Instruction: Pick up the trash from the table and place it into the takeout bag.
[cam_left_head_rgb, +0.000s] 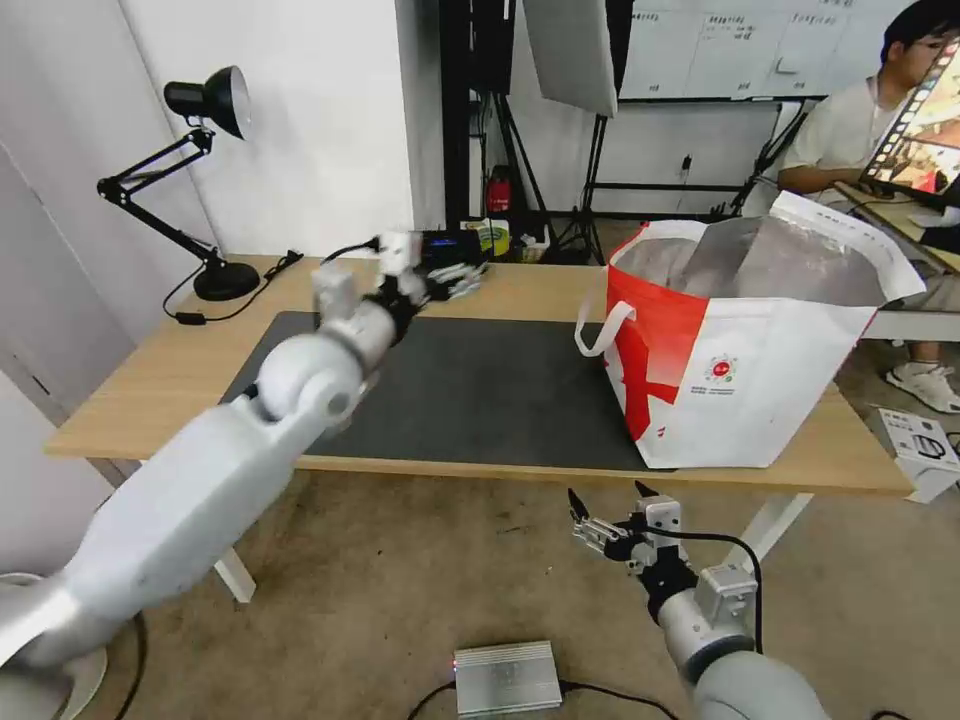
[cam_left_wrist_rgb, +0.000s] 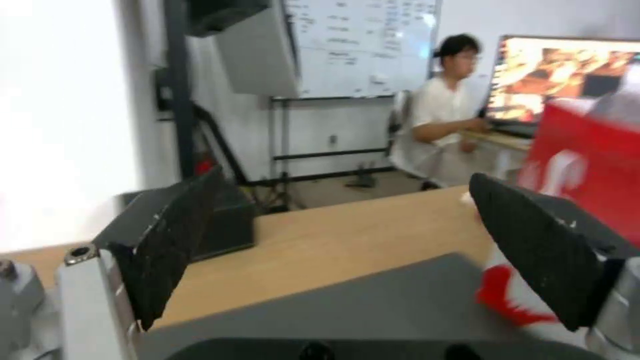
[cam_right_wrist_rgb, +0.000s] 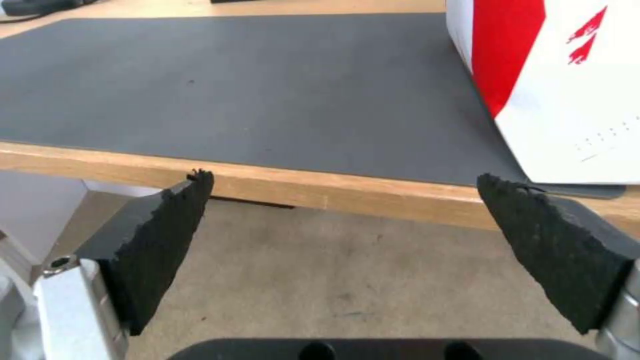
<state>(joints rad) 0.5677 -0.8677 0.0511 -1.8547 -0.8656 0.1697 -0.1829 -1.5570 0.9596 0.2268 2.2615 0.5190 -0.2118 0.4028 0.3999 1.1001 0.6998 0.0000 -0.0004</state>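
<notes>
The takeout bag (cam_left_head_rgb: 760, 380) stands open on the right end of the table (cam_left_head_rgb: 150, 380), its silver lining showing; what lies inside is hidden. The trash is out of view. My left gripper (cam_left_head_rgb: 455, 280) reaches over the far edge of the dark grey mat (cam_left_head_rgb: 480, 390), left of the bag. In the left wrist view the left gripper (cam_left_wrist_rgb: 347, 240) is open with nothing between its fingers, and the bag (cam_left_wrist_rgb: 587, 150) is beside it. My right gripper (cam_left_head_rgb: 607, 495) is open just in front of the table's front edge, facing the mat (cam_right_wrist_rgb: 267, 90) and the bag (cam_right_wrist_rgb: 567, 90).
A black rectangular box (cam_left_wrist_rgb: 227, 220) sits at the table's back edge near the left gripper. A black desk lamp (cam_left_head_rgb: 205, 150) stands at the back left corner. On the floor lie a silver box (cam_left_head_rgb: 507, 677) and a white carton (cam_left_head_rgb: 925, 450).
</notes>
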